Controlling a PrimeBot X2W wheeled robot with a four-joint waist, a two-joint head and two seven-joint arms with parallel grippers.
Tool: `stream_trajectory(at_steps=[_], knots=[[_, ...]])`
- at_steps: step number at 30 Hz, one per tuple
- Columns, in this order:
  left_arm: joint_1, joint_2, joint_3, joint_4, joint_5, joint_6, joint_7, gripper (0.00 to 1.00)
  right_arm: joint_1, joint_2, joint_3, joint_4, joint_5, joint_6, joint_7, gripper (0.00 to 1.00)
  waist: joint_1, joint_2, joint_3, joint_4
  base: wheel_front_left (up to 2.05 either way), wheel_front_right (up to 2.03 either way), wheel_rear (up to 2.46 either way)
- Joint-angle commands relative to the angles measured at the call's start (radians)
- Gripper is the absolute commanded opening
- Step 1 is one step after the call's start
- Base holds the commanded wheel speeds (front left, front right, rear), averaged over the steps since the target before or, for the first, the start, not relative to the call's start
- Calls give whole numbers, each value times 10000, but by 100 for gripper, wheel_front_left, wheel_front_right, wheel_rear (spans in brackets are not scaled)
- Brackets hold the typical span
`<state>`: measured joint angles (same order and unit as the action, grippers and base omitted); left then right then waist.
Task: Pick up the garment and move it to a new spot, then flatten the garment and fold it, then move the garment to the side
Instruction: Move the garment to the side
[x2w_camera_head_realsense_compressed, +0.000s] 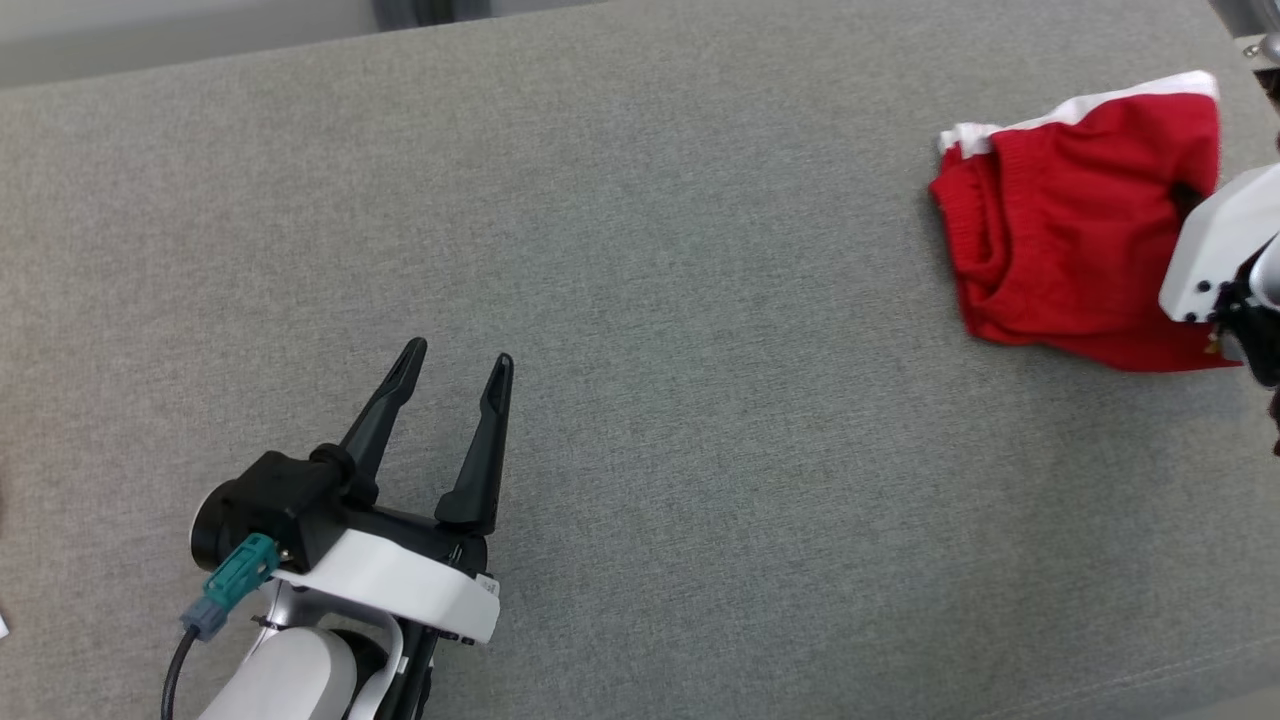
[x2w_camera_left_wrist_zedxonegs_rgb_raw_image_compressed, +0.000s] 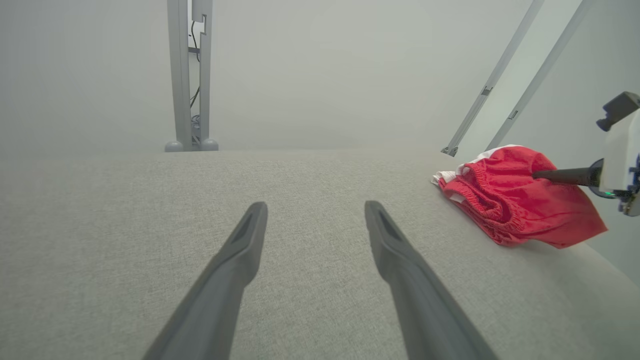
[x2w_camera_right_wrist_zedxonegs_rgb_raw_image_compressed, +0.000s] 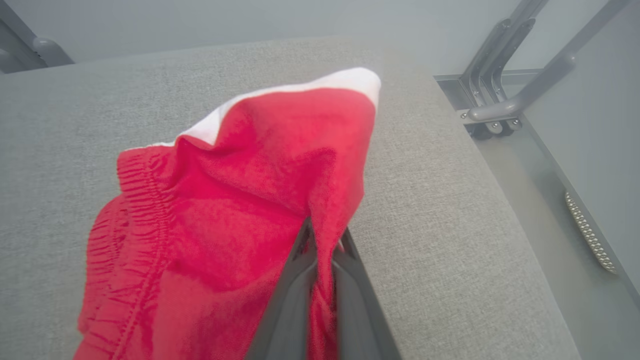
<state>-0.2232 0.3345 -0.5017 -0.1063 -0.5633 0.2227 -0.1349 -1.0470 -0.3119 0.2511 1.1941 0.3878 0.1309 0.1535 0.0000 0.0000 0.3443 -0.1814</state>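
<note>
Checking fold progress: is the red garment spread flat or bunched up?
Bunched. The red garment lies rumpled in folds on the grey surface, a ridge of it pinched in the right gripper.

We take this for a robotics lab or test cell. We stand at a wide table (x2w_camera_head_realsense_compressed: 640, 250) covered in plain grey cloth, with a bare pale wall (x2w_camera_left_wrist_zedxonegs_rgb_raw_image_compressed: 350, 60) behind it. Grey metal posts (x2w_camera_left_wrist_zedxonegs_rgb_raw_image_compressed: 179, 75) and slanted struts (x2w_camera_left_wrist_zedxonegs_rgb_raw_image_compressed: 494, 75), bolted at the foot, rise at its edges, and dark cables (x2w_camera_left_wrist_zedxonegs_rgb_raw_image_compressed: 192, 100) run down between the posts.
</note>
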Motion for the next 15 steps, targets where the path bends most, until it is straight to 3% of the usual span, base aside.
stream_trajectory(at_steps=[1, 8, 15], knots=[[-186, 84, 49, -202, 73, 75, 49, 100, -245, -242, -106, 189, -202, -3, -177, 0, 0, 0, 249, 216, 0, 0, 0], [-394, 335, 97, -1004, 304, 270, 324, 100, -1052, -1178, -430, 701, -1414, -3, -688, 0, 0, 0, 779, 516, 0, 0, 0], [-460, 473, 32, -1420, 466, 420, 542, 100, -1559, -1683, -869, 852, -2439, -3, -826, 0, 0, 0, 1143, 752, 0, 0, 0]])
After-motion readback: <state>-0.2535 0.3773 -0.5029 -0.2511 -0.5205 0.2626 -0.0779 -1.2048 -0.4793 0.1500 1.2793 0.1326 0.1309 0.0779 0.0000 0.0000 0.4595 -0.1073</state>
